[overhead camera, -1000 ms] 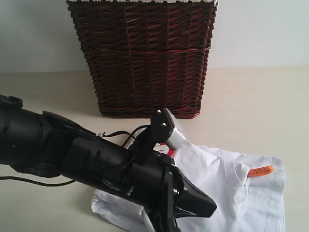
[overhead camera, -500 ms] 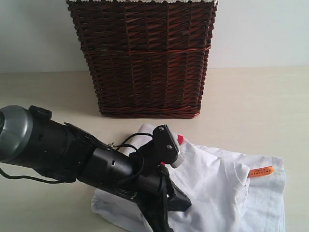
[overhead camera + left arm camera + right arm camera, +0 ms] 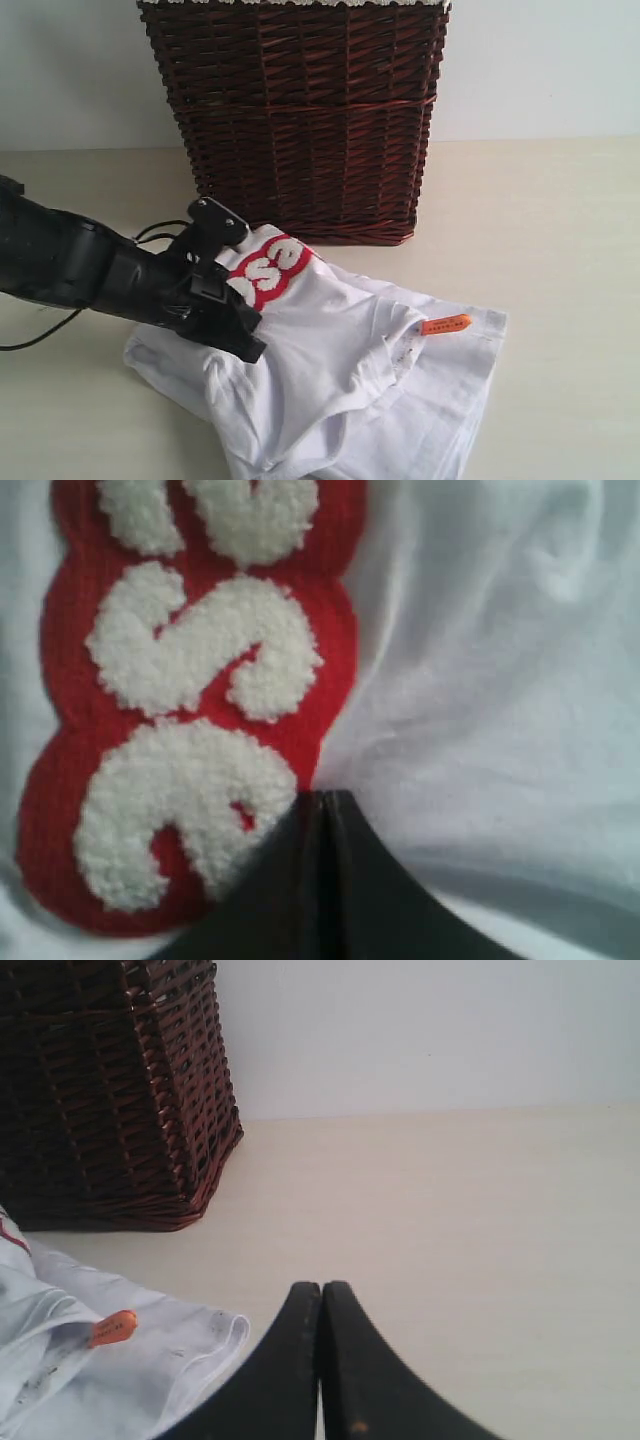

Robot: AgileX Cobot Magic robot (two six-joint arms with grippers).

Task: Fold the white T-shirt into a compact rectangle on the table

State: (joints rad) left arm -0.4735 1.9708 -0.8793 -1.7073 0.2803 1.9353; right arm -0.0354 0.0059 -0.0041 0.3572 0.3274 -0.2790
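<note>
table (image 3: 560, 200) | white T-shirt (image 3: 330, 370) dragged left, lettering (image 3: 268, 268) now showing | left gripper (image 3: 255, 350) pinching it | right gripper (image 3: 320, 1295) closed, empty

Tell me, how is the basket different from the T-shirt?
The basket is dark reddish-brown woven wicker; the T-shirt is soft white cloth with red-edged fuzzy letters. The basket stands upright and boxy; the T-shirt lies rumpled and low. The basket sits further back; the T-shirt is in front of it. Both rest on the pale table.
</note>
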